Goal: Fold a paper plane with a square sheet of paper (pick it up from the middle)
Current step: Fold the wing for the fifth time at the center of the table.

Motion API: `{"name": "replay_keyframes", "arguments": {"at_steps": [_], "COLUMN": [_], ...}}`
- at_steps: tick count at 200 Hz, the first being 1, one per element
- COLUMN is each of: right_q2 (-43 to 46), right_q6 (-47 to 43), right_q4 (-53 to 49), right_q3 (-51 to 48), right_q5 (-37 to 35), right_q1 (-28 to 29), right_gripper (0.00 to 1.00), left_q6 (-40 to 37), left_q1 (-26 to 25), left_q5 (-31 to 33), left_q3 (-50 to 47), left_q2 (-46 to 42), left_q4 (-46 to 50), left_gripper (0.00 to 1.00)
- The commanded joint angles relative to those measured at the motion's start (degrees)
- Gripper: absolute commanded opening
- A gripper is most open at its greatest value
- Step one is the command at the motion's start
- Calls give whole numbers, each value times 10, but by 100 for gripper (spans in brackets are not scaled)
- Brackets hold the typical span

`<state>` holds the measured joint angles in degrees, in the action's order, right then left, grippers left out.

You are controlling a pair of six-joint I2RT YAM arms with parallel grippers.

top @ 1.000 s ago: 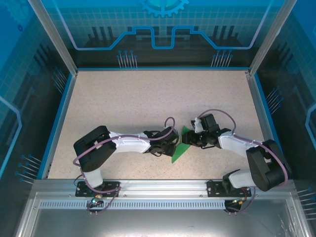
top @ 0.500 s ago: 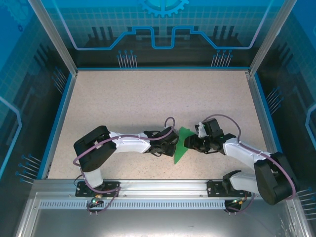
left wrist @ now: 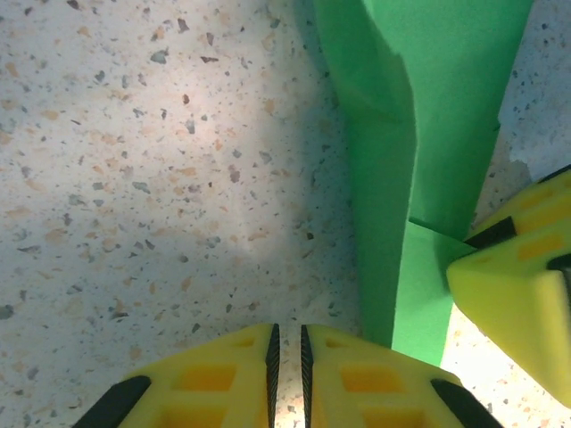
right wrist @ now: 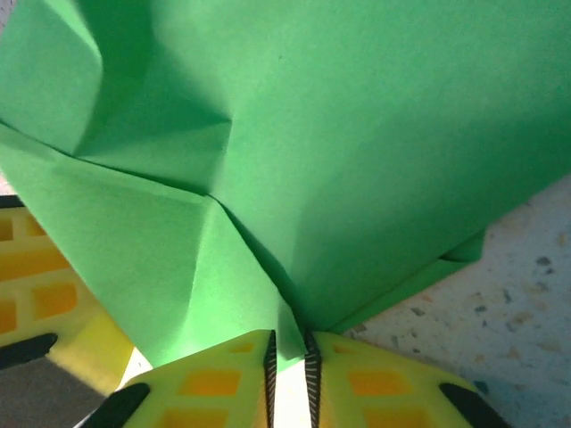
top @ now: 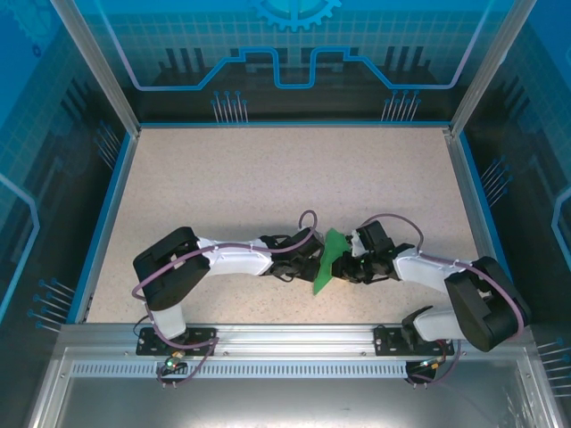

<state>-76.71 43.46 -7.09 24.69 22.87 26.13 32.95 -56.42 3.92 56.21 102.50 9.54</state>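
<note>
**Work surface.** The speckled beige tabletop [top: 268, 178] is bounded by a blue raised rim [top: 285, 124] on the far side and on both flanks. A grey metal rail [top: 285, 337] carrying both arm bases runs along the near edge. Aluminium posts stand at the far corners.

**Task item.** The thin bright green paper sheet [top: 326, 267], partly folded, lies on the near-central part of the table. It is closer to the metal rail than to the far rim. In the top view it is a narrow slanted shape, its upper end toward the far side and its lower point toward the rail. The right wrist view shows several creases and overlapping flaps. An edge is lifted off the table at the lower right.

**Left gripper** [top: 314, 262]. It reaches in from the left, just beside the sheet. In the left wrist view its yellow fingers [left wrist: 223, 374] are closed to a thin slit with nothing between them. The green strip runs past them on their right side.

**Right gripper** [right wrist: 290, 343]. It reaches in from the right. Its jaws are pinched together on a folded edge of the sheet, which enters the slit between the yellow pads.

**Clearance.** The two grippers face each other at close quarters with only the sheet between them. Bare table extends widely toward the far rim and toward both flanks. Room on the near side is narrower.
</note>
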Motion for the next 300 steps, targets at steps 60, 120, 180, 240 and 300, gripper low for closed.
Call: {"name": "replay_keyframes", "arguments": {"at_steps": [60,120,180,240,300], "right_q2": [-31,-39,-52,-60,-65], "right_q6": [-3,1,9,11,12], "right_q4": [9,22,50,66,74], "right_q3": [-2,-2,-7,-12,-14], "right_q5": [-13,-7,3,9,13], "right_q1": [13,13,12,12,13], "right_gripper": [14,13,13,12,12], "left_q6": [16,20,19,19,15], "left_q1": [-3,-4,-3,-3,-3], "left_q5": [-42,-58,-70,-74,-72], "left_q3": [0,0,0,5,7], "left_q2": [-30,-18,-4,16,23], "left_q4": [-21,-34,-43,-50,-46], "left_gripper": [17,17,17,17,17]}}
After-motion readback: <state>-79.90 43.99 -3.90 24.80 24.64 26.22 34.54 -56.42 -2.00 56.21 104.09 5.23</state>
